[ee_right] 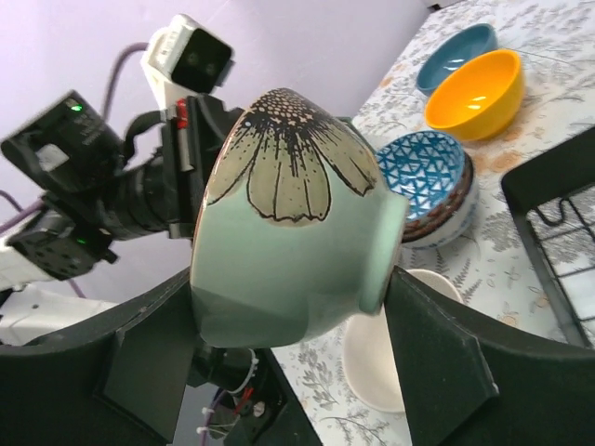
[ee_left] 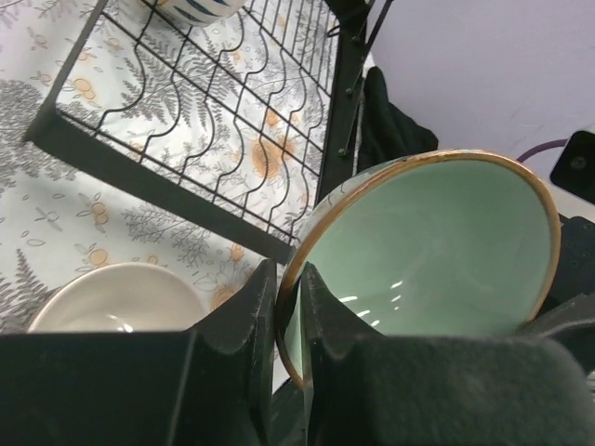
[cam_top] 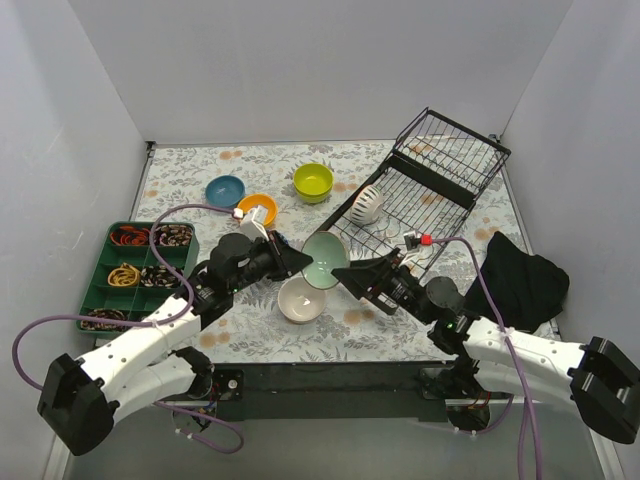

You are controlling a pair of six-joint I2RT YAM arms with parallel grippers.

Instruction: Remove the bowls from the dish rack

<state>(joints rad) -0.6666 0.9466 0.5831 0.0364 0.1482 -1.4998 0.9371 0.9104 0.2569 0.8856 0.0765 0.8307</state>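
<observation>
A pale-green bowl (cam_top: 325, 258) with a brown rim and a flower pattern hangs tilted over the table in front of the black dish rack (cam_top: 430, 190). My left gripper (cam_top: 298, 262) is shut on its rim (ee_left: 290, 288), one finger inside and one outside. My right gripper (cam_top: 345, 275) clasps the same bowl (ee_right: 288, 232) from outside, one finger at the rim and the other at the foot. A striped bowl (cam_top: 366, 203) still lies in the rack. A beige bowl (cam_top: 301, 299) sits on the table just below the held one.
Lime (cam_top: 313, 181), orange (cam_top: 257, 208) and blue (cam_top: 225, 190) bowls stand on the table behind. A blue-white patterned bowl (ee_right: 423, 163) sits near the orange one. A green compartment tray (cam_top: 135, 270) is at the left, a black cloth (cam_top: 520, 275) at the right.
</observation>
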